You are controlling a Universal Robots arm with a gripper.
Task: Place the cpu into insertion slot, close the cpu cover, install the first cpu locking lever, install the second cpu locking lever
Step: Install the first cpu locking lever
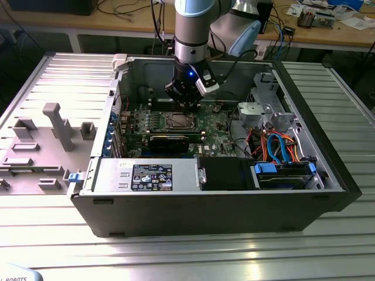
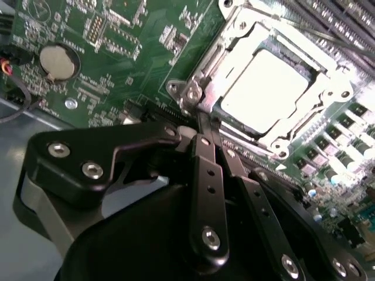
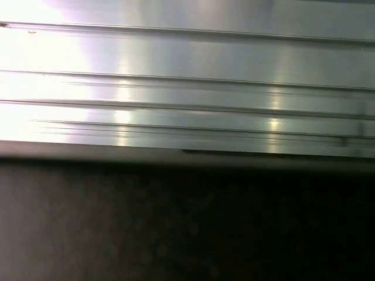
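**CPU seated, cover down, tool at the socket's edge**

Exterior view: open dark-grey computer case [image 1: 211,202] lying on a ribbed metal surface [image 1: 176,257]. Black tool [image 1: 186,100] on the grey and blue arm, lowered into the case over the green motherboard [image 1: 217,133]. Small square insertion slot with silvery rim and dark centre [image 1: 176,122] at about 7 o'clock from the tool tip, just beside it. Long black card [image 1: 169,141] lying at 6 o'clock from the socket. Grey moulded parts tray [image 1: 35,146] off at the exterior view's left, well apart from the work.

Second wrist view: flat square silvery-grey cpu [image 2: 270,88] sitting inside the socket, glaring bright. Thin silvery square cover frame [image 2: 206,75] lying flat around it, chip showing through the window. Tool fingers [image 2: 206,158] drawn together to a narrow point, nothing visibly clamped between them, the tip touching or nearly touching a thin metal lever rod [image 2: 202,119] by the frame's corner bolt. Round silver coin cell [image 2: 58,62] on the board, well apart.

First wrist view: ribbed metal above a dark blurred band, nothing of the task to tell.

Judged from this: placing done, cover apparently closed, lever work in hand; whether either lever is latched, cannot tell.
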